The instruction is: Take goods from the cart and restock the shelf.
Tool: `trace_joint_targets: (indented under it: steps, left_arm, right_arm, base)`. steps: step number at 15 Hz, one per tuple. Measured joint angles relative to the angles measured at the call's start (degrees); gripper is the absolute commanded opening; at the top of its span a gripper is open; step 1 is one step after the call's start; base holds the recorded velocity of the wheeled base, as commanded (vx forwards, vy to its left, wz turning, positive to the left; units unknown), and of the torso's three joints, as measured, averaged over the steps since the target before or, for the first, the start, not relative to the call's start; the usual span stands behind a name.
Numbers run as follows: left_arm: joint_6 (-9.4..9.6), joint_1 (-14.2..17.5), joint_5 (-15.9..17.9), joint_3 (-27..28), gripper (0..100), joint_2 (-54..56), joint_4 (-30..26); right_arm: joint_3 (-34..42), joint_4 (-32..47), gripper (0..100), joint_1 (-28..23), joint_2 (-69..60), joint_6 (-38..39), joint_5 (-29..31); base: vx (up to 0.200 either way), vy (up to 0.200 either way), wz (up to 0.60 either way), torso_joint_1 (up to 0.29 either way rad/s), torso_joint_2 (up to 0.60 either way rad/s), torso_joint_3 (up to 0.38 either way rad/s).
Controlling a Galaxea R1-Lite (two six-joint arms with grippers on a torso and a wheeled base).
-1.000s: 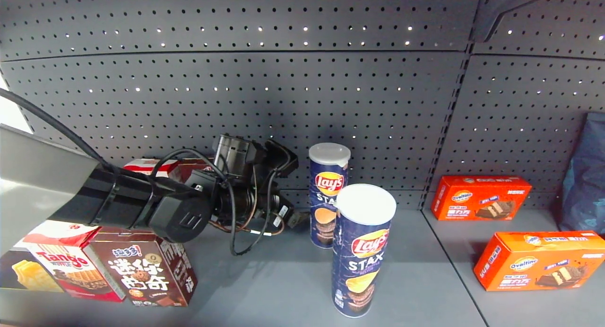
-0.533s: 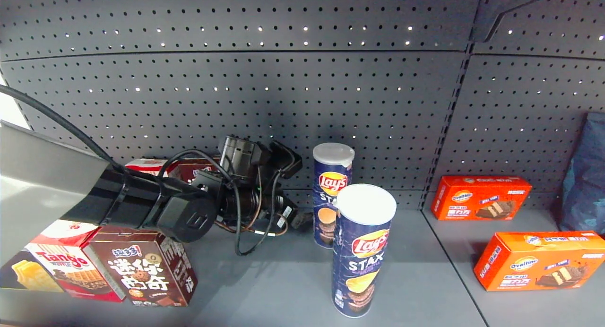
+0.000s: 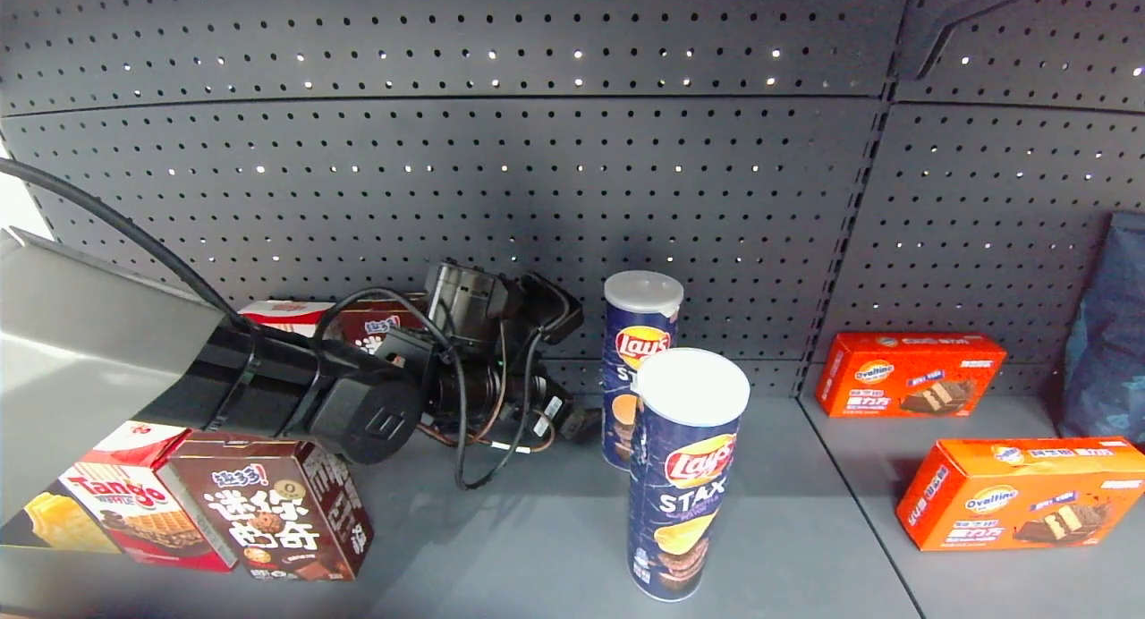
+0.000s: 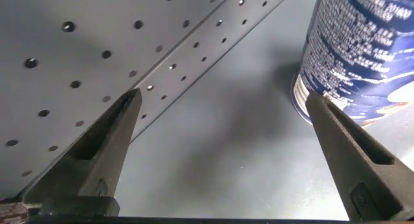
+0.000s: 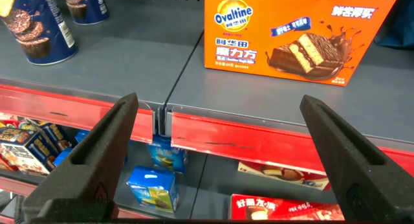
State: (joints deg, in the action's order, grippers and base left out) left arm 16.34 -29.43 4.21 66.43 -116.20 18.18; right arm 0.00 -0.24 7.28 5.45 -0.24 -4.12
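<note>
Left pincer (image 4: 223, 98) gapes wide just beside the rear can (image 3: 640, 333), bare shelf (image 3: 537, 529) inside its gap; right pincer (image 5: 220, 101), well apart, gapes too.

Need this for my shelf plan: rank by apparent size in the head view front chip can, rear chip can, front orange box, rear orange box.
1. front chip can and front orange box, too close to call.
2. rear orange box.
3. rear chip can, partly hidden; nearness skews this.

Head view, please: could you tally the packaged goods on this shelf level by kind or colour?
Chip cans: 2
Orange boxes: 2
Brown boxes: 2
Red-and-white boxes: 2
Black-and-yellow box: 1
Dark blue bag: 1
Total: 10
</note>
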Motion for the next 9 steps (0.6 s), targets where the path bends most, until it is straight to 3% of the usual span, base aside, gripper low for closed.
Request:
trace_joint_targets:
  steps: [9]
  left_arm:
    - [-0.61,0.63,-0.02,0.74,100,1.51,-0.01]
  right_arm:
    - [0.00,-0.02,100,0.00,0.00,0.02,0.02]
  base:
    - [0.000,0.000,0.00,0.000,0.00,0.000]
